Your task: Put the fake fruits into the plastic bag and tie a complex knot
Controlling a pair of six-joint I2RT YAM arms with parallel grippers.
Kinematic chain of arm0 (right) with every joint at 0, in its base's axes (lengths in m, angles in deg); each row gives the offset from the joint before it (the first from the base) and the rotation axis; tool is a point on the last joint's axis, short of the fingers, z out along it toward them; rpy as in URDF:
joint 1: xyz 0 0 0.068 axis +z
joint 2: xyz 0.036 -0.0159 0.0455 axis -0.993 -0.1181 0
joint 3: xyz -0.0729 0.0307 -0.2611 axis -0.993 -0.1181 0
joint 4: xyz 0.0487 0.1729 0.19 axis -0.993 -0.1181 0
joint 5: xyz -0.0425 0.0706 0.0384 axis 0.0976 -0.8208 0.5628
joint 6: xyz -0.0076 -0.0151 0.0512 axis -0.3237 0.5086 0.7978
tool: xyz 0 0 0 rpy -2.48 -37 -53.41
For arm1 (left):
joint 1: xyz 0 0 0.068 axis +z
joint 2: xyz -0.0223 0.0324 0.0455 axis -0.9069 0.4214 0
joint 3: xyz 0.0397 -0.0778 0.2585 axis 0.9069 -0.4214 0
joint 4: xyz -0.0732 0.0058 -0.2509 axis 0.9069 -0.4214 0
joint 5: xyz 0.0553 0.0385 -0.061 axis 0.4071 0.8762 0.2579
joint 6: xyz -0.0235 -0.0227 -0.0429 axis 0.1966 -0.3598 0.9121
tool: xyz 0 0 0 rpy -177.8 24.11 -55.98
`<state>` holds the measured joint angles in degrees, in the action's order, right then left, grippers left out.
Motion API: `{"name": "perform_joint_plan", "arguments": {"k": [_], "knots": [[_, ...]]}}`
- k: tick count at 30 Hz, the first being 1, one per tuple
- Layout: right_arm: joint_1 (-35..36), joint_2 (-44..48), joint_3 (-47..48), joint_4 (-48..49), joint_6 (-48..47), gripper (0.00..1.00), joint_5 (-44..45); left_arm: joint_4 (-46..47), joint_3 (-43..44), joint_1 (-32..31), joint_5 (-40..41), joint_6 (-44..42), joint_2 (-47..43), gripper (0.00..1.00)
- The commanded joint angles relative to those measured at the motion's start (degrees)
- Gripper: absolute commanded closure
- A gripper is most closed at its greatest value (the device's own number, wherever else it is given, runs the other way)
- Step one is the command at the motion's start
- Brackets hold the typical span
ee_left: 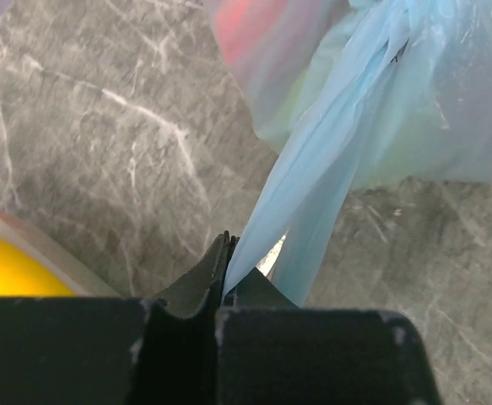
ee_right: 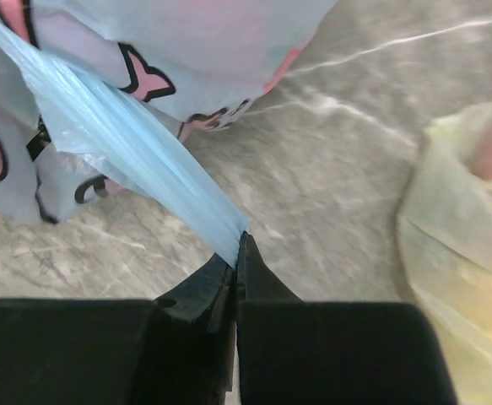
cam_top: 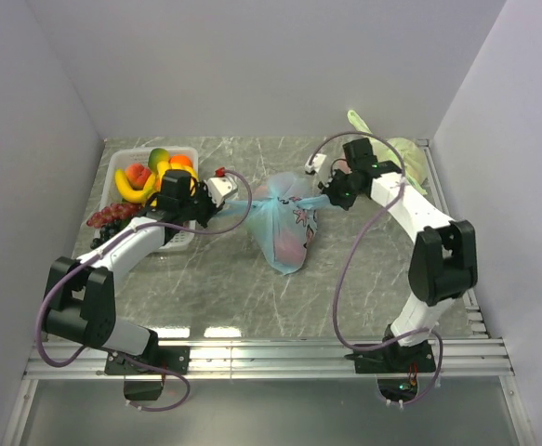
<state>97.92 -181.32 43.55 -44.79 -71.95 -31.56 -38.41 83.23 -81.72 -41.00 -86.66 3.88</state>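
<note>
Two grippers each pinch one ear of the light-blue plastic bag (cam_top: 287,232), which lies mid-table on the grey marbled table (cam_top: 252,297) between them. The left gripper (ee_left: 226,246) has its fingers pressed together on the left ear (ee_left: 313,186), a taut strip of film running up to the bunched top of the bag. The right gripper (ee_right: 239,245) is likewise clamped on the right ear (ee_right: 119,126). The left wrist view shows reddish and greenish shapes through the bag's film. Only the right wrist view shows the dark-outlined pink prints up close, and a yellow-green bag (ee_right: 465,253) just to the right. The top view shows loose fruits (cam_top: 150,177) in a white tray (cam_top: 114,167) at the far left, with dark grapes (cam_top: 111,216) at its near edge.
</note>
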Motion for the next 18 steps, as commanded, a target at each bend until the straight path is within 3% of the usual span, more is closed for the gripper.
{"name": "perform_joint_plan", "arguments": {"k": [1,4,8,12,18], "knots": [[-7.8,4.6,-2.6,-3.8,-2.5,1.0,13.5,-3.5,0.9,6.4,6.8,-1.3,-1.7,1.0],[-7.8,5.0,-2.6,-5.1,-0.8,1.0,10.9,-2.8,1.3,6.4,5.0,-0.5,-1.4,1.0],[-5.6,3.9,2.8,-5.9,5.5,1.0,7.3,-2.6,8.0,5.8,2.0,4.3,1.6,0.99],[-5.1,-0.8,18.0,-11.8,10.6,1.0,3.1,-4.9,17.1,5.0,0.0,7.4,5.2,1.0],[-4.2,-11.3,33.3,-14.3,15.8,1.0,0.5,-5.9,27.5,4.1,0.7,9.1,13.5,0.99]]}}
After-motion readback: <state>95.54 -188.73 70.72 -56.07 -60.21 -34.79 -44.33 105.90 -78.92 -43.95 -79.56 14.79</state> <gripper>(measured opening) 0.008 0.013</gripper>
